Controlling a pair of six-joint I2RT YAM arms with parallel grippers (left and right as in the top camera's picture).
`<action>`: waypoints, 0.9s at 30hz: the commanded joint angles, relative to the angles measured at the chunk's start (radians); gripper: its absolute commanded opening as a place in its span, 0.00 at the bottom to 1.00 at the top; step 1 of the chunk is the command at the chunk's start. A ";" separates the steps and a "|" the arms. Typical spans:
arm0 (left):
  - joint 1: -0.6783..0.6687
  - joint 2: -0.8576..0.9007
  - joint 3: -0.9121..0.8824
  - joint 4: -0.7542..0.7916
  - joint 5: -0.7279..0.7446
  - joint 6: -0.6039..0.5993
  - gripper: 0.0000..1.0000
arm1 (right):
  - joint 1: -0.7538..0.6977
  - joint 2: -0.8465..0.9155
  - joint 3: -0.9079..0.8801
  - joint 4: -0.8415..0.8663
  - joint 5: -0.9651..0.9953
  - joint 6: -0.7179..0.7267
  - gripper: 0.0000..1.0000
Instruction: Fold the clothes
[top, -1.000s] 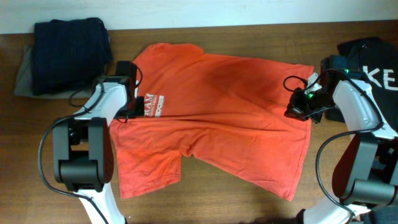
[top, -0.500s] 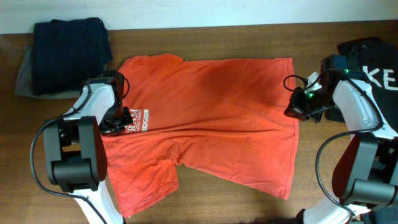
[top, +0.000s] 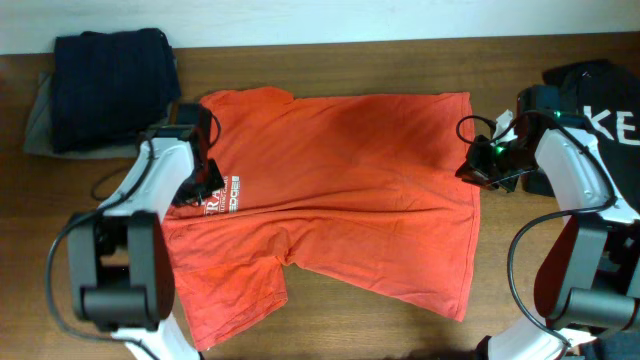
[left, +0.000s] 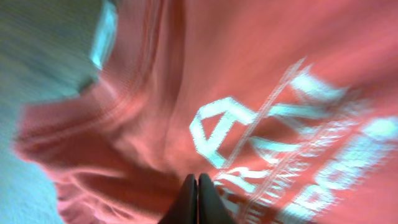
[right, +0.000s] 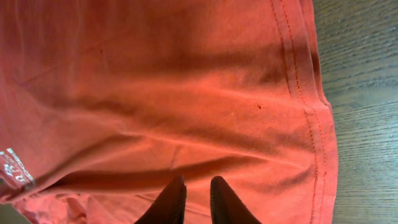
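Orange-red shirt (top: 340, 190) lies flat on the surface (top: 380, 325), spanning from left hand (left: 196, 178) to right hand (right: 198, 182). Right hand: fingers parted, released over the hem (right: 298, 93). Left hand: fingers pressed together at the lettering (left: 273, 143); grip on cloth indeterminate. Recommended: lift each hand vertically to avoid dragging cloth.

- My left arm (top: 150, 190) rises along the left edge of the T-shirt (top: 340, 160). The forearm slants inward and the wrist is turned down over the cloth.
- My left gripper (left: 197, 186) sits low over the T-shirt's left part, fingers pressed together with no gap visible. The wrist view is blurred, so I cannot tell whether cloth is pinched.
- My right arm (top: 570, 170) stands off the T-shirt's right edge, forearm angled inward.
- My right gripper (right: 193, 186) is at the T-shirt's right hem, fingers slightly apart, with cloth showing through the narrow gap.
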 joint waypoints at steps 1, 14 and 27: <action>0.004 -0.076 0.001 0.056 0.029 0.083 0.28 | 0.005 0.007 0.016 0.003 -0.006 -0.004 0.22; 0.021 -0.084 0.022 0.526 0.261 0.459 0.97 | 0.005 0.007 0.016 -0.032 -0.040 -0.005 0.23; 0.048 0.084 0.151 0.658 0.262 0.701 0.92 | 0.034 0.007 0.016 -0.057 -0.040 -0.005 0.23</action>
